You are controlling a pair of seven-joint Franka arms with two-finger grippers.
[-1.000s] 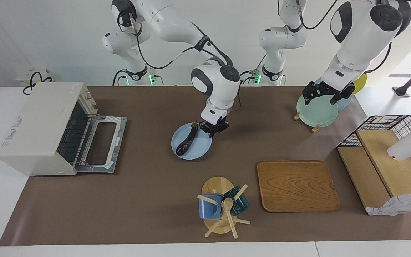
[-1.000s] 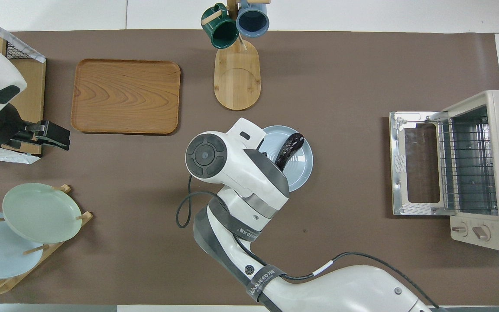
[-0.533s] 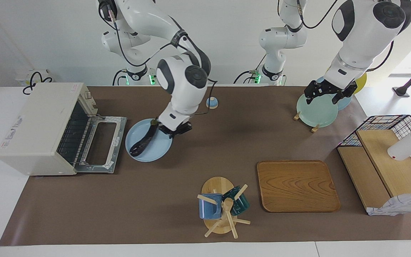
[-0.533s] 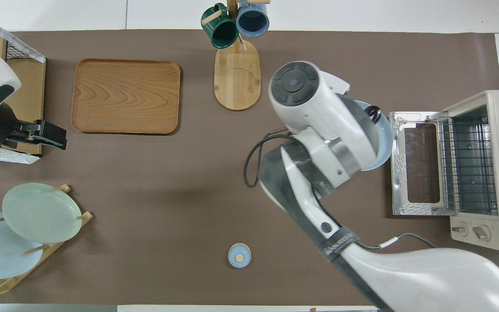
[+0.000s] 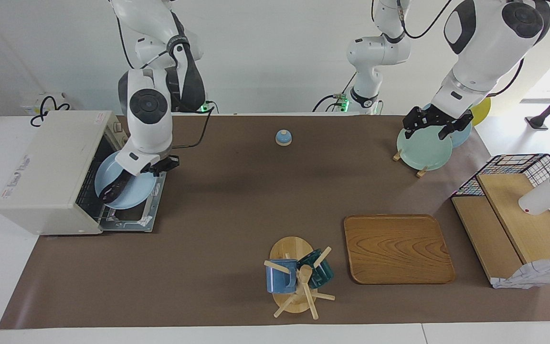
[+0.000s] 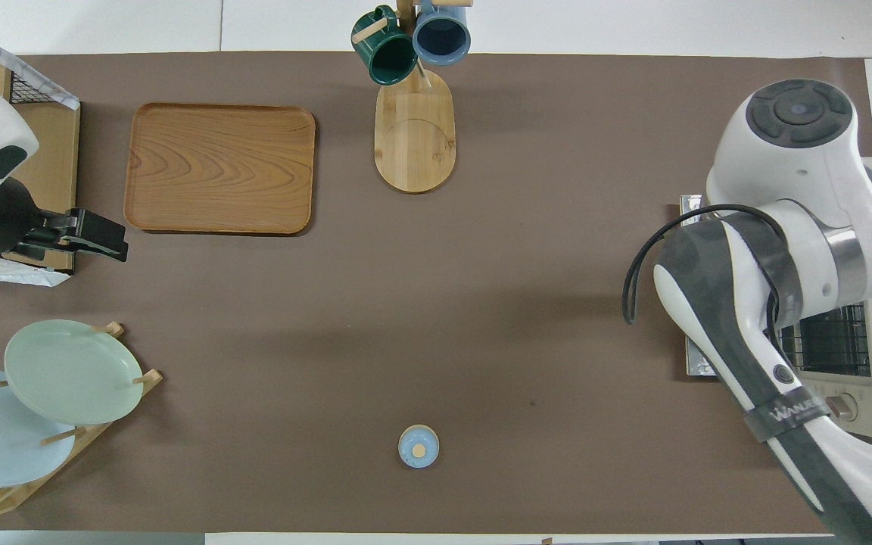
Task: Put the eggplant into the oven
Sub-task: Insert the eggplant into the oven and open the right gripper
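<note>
- Nearest the robots, a small round blue lid with a pale knob lies alone on the matte brown table mat.
- A wooden rack toward the left arm's end props a smooth pale-green plate; the left gripper hangs over it, jaws spread wide and holding nothing.
- At the right arm's end stands the boxy cream oven, its drop-down door lying flat and its wire rack showing inside.
- The right gripper is clamped on the rim of a round light-blue plate, held over the open door at the oven's mouth.
- The glossy dark eggplant, slender and slightly curved, lies on that plate, its end toward the oven opening.
- From overhead the right arm's white housing hides plate and eggplant entirely.
- Farther out lie a rounded wood-grain tray and a bamboo mug stand with a blue mug and a green one.
- A second ago the plate with the eggplant was mid-table; now it has come to the oven, and the lid has come into sight.
</note>
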